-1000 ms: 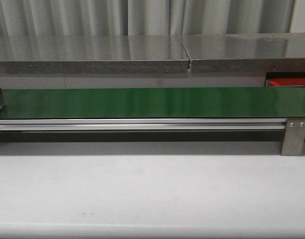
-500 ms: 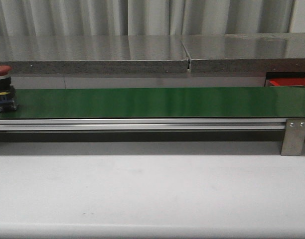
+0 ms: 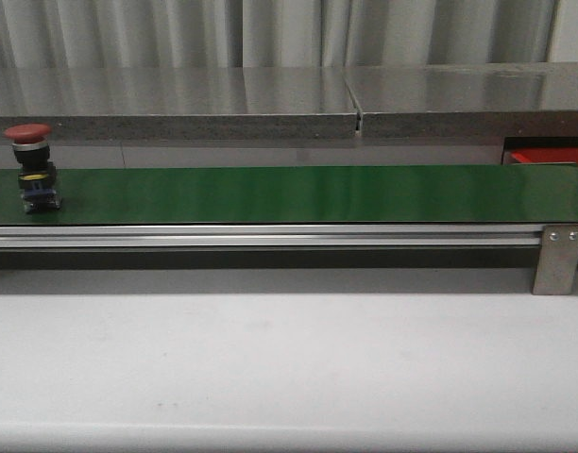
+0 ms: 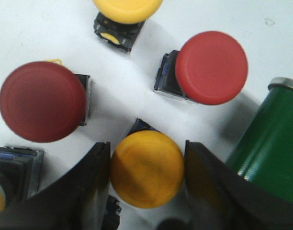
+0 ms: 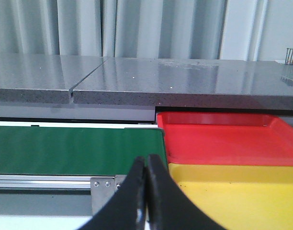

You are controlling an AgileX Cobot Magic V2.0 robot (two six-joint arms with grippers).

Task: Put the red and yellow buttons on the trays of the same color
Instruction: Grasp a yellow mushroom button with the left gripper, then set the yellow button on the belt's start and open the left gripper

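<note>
At the far left of the front view, a red mushroom-capped push button on a black block is standing upright on the long green conveyor belt. It is sitting further in from the left edge than half a second ago, and a second ago only its dark base was showing at the frame's edge, so the belt is carrying it rightward. At the right edge, a sliver of the bright red flat tray is peeking out beyond the belt's end, well apart from the button.

In the left wrist view, the left gripper is closed on a yellow round-capped button in the lower middle, its black fingers holding it from either side. Two more red buttons and another yellow one are lying around it on a white surface.

In the right wrist view, the right gripper is closed and empty at bottom centre. The red tray is lying at middle right, with a yellow flat tray just below it, both beside the belt's end. Judging from this, the right arm is waiting for the red button to arrive.
</note>
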